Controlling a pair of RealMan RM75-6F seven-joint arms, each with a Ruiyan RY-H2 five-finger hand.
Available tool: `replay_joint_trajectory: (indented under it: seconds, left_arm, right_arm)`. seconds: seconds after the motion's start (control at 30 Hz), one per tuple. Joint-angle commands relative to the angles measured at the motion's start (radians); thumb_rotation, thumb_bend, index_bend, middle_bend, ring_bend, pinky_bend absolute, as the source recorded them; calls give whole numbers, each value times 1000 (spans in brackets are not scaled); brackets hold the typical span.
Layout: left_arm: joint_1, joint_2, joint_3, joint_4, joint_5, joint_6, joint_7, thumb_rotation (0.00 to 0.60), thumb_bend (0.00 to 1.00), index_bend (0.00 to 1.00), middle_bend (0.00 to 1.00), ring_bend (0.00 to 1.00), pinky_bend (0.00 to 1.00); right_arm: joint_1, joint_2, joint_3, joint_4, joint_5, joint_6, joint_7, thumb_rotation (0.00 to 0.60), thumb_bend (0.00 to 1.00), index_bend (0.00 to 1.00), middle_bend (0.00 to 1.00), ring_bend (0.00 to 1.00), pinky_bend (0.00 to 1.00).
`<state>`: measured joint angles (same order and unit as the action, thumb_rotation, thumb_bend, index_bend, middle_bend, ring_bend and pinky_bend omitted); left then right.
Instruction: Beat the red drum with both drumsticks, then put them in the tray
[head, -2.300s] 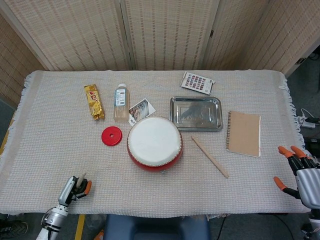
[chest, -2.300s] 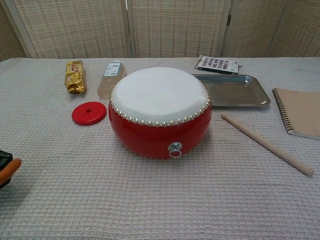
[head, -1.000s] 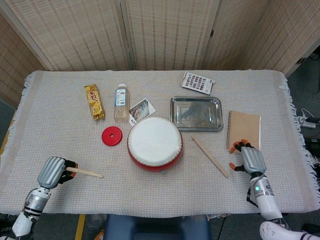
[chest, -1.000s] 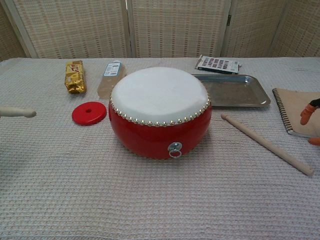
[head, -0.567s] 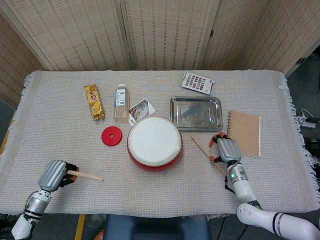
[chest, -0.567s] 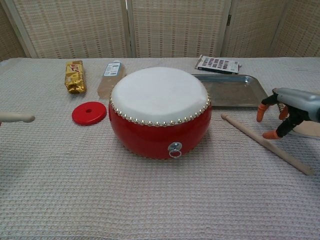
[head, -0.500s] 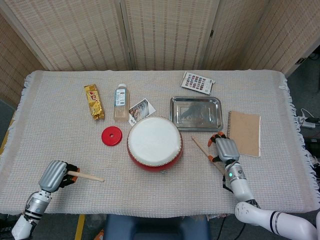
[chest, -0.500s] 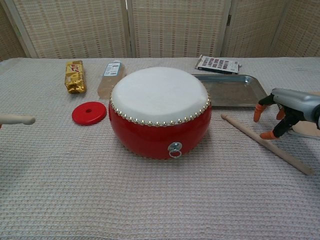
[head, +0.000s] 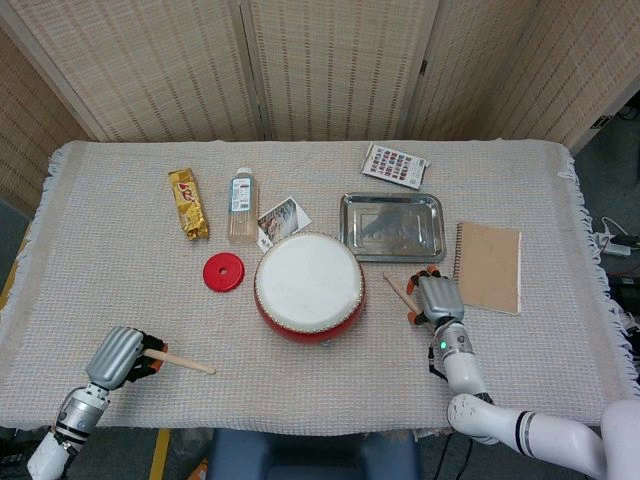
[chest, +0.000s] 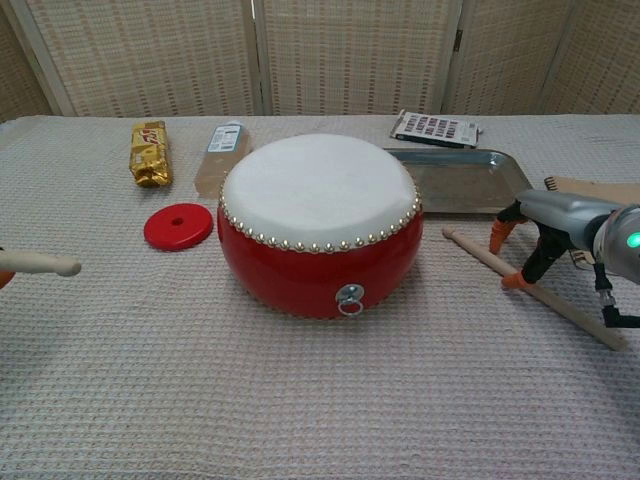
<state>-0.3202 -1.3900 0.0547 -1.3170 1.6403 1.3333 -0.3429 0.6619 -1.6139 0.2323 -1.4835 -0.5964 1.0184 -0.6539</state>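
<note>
At lower left of the head view my left hand (head: 122, 354) is wrapped around the butt of one drumstick (head: 183, 362); over the last second I have tipped that smooth pale wooden rod a little, and its rounded tip now pokes in at the chest view's left edge, well apart from the drum. So that stick is ready.

In the middle of both views sits the red drum (chest: 319, 223): a squat glossy round shell, matte white skin, a row of brass studs and a small metal ring on the front. Nothing has struck it yet.

Right of centre my right hand (head: 436, 297) has slid in from the spiral notebook (head: 489, 266) and now arches over the second drumstick (chest: 534, 288), which lies flat on the waffle-weave cloth. Its orange fingertips (chest: 510, 281) are spread and planted beside the rod, not yet pinching it, so I judge the grasp comes next.

The shiny rectangular steel tray (head: 392, 228) waits just above that hand.
</note>
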Motion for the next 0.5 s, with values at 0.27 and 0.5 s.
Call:
replay_joint_trajectory:
  seconds: [0.27,0.5]
  left_arm:
    - [-5,3,7,3,0,-13,-26,600,764,1000,1000,1000,1000]
    - [-5,8,11,2,0,-13,-33,600,762,1000,1000,1000,1000]
  right_arm:
    - [13,-23,-50,37,-33,14,-8,600,238,490,219,0,281]
    - [-6,-3,-92,8,-110,35,12,600,323,537,219,0,274]
